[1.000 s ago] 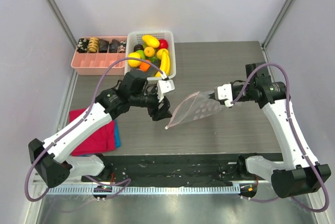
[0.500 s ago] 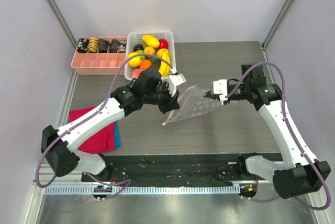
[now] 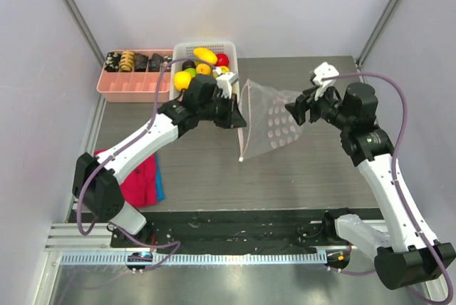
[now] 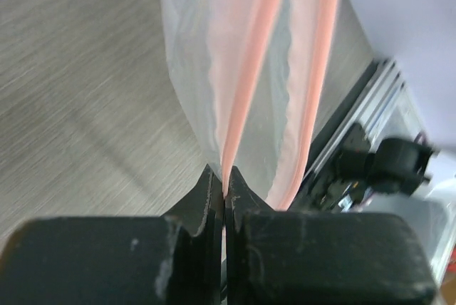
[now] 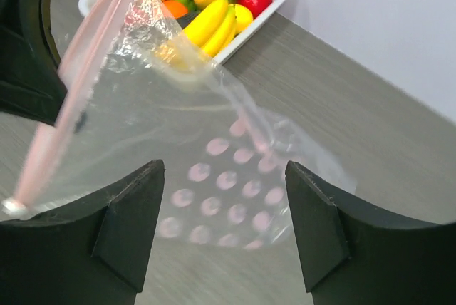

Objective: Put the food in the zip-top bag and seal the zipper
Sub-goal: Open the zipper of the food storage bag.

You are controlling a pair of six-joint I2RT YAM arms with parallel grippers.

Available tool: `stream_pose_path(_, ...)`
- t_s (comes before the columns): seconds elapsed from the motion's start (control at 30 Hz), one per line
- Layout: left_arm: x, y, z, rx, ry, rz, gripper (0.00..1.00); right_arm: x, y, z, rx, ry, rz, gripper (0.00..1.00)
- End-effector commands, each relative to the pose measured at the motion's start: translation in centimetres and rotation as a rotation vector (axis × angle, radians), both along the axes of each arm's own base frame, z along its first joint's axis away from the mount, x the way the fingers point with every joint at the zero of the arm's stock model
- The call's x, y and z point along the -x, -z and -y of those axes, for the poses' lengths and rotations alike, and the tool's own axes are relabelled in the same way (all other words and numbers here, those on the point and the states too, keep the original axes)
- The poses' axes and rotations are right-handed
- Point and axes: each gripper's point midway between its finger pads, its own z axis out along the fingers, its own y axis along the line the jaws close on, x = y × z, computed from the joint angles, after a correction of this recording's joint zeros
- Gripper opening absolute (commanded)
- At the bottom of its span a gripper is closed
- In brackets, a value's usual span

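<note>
The zip-top bag (image 3: 274, 125), clear with pale pink dots, hangs above the table with its mouth edge upright. Its pink zipper (image 3: 243, 134) runs down the left side. My left gripper (image 3: 239, 114) is shut on that zipper strip (image 4: 246, 84), pinching one lip between its fingertips (image 4: 225, 185). My right gripper (image 3: 299, 109) stands open just right of the bag, off the plastic; in its wrist view the dotted bag (image 5: 228, 177) lies beyond its spread jaws (image 5: 224, 177). The food (image 3: 205, 63) lies in the white basket behind the left gripper, with banana and red pieces (image 5: 214, 6) showing.
The white slatted basket (image 3: 231, 88) stands at the back of the table, close behind the left gripper. A pink divided tray (image 3: 135, 88) with dark snack pieces sits to its left. A red cloth (image 3: 139, 180) lies near the front left. Grey walls close in both sides.
The left gripper closed on the bag's zipper edge and moved it back toward the basket. The right gripper let go of the bag, opened and drew back to the right.
</note>
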Motion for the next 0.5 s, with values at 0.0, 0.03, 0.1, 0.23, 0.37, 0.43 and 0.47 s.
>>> stream_pose_path(0.0, -3.2, -2.9, 1.4, 0.063, -0.164, -0.039, 0.0, 0.1, -3.3, 0.2, -0.273, 0.161, -0.159, 0.73)
stream_pose_path(0.03, -3.4, -3.6, 2.0, 0.075, -0.164, -0.041, 0.0, 0.7, -3.5, -0.4, -0.308, 0.135, -0.192, 0.72)
stream_pose_path(0.1, -3.8, -3.4, 2.8, 0.06, -0.159, -0.065, 0.0, 0.9, -3.3, -1.2, -0.383, 0.124, -0.264, 0.71)
stream_pose_path(0.23, -5.4, -1.9, 4.5, 0.037, -0.166, -0.107, 0.0, 0.4, -0.6, -3.1, -0.497, 0.106, -0.463, 0.66)
stream_pose_path(0.37, -6.6, -2.7, 5.7, 0.077, -0.167, -0.094, 0.0, -0.6, 0.8, -3.6, -0.5, 0.096, -0.486, 0.69)
stream_pose_path(0.43, -6.5, -3.0, 6.2, 0.092, -0.147, -0.105, 0.0, -1.2, 0.9, -3.6, -0.489, 0.109, -0.472, 0.69)
stream_pose_path(0.47, -6.7, -3.0, 6.5, 0.1, -0.145, -0.115, 0.0, -2.3, 1.7, -3.0, -0.453, 0.162, -0.456, 0.68)
